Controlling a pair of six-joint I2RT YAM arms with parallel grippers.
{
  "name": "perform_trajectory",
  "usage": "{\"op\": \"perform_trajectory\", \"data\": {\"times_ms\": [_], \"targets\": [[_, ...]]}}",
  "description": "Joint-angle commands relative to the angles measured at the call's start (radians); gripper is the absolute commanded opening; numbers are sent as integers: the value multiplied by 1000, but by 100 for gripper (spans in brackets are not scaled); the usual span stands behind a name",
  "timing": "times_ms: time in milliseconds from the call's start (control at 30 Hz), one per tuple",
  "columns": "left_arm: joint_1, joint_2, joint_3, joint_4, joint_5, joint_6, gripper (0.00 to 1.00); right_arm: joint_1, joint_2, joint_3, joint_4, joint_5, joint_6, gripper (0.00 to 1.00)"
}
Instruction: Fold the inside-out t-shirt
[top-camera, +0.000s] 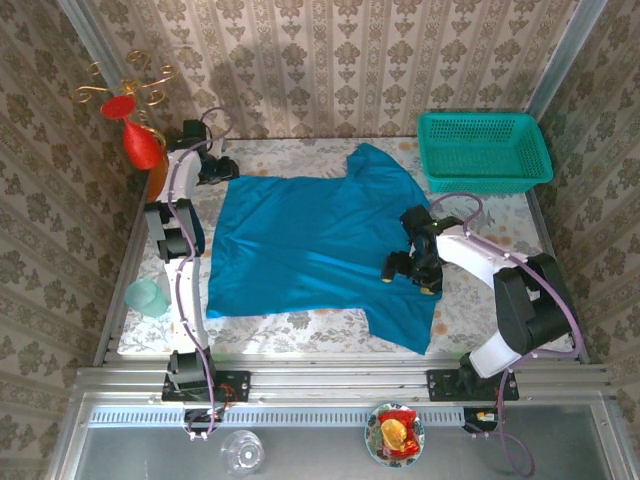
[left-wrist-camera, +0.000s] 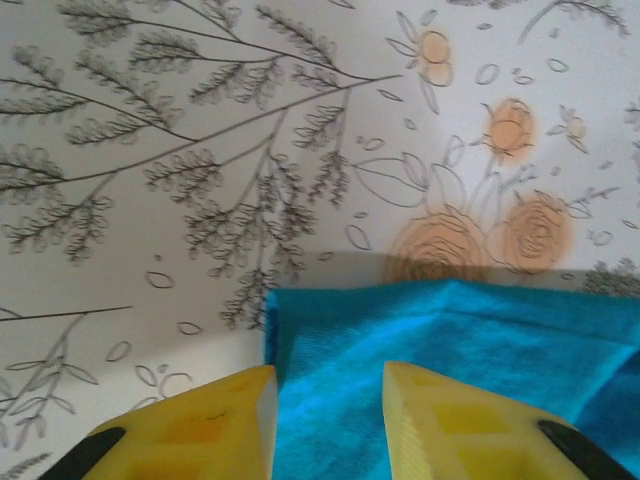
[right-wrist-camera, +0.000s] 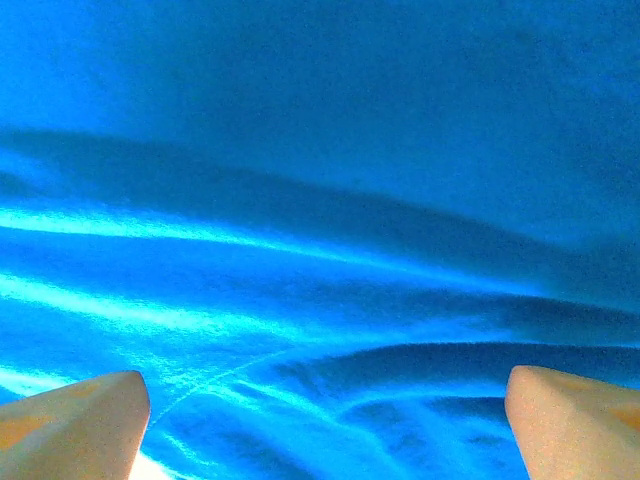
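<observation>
Top external: teal basket near t-shirt

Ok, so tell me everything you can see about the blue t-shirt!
The t-shirt is plain bright blue soft cloth with no print. It lies spread out sideways on the flowery table, mostly flat with gentle wrinkles. One short sleeve points to the far side, the other to the near edge. At its far left corner, the left gripper has its yellow fingers either side of the cloth's edge. The right gripper hangs open over the wrinkled middle-right part.
</observation>
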Motion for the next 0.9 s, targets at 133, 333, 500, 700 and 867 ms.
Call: {"op": "perform_trajectory", "data": {"times_ms": [133, 333, 500, 700, 867], "targets": [[-1, 12, -11, 38, -71, -3, 41, 8, -45, -55, -14, 28, 50, 93], [0, 59, 77, -12, -25, 11, 34, 7, -76, -104, -12, 33, 83, 93], [3, 62, 76, -6, 2, 15, 24, 4, -105, -147, 13, 39, 126, 94], [19, 74, 75, -2, 71, 15, 23, -3, -88, -160, 46, 39, 145, 94], [25, 72, 63, 14, 65, 8, 7, -9, -76, -181, 66, 52, 175, 94]]}}
